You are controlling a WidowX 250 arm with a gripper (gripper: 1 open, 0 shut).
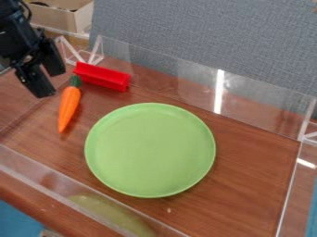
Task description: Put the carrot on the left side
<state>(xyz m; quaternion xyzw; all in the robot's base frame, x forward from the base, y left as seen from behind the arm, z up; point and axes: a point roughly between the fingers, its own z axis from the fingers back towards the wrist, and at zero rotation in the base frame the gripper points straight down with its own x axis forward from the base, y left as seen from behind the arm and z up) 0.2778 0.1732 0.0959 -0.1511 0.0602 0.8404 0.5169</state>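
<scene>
Here the carrot is seen lying on the bench left of the green plate, just below the wide-open, empty end effector, so any further contact is best avoided.

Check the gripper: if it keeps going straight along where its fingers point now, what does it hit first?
Probably bare wooden table. The open gripper points steeply down, just left of the carrot, whose green end sits close beside the fingertips. Depth is unclear from this single view, so a graze on the carrot is possible.
</scene>
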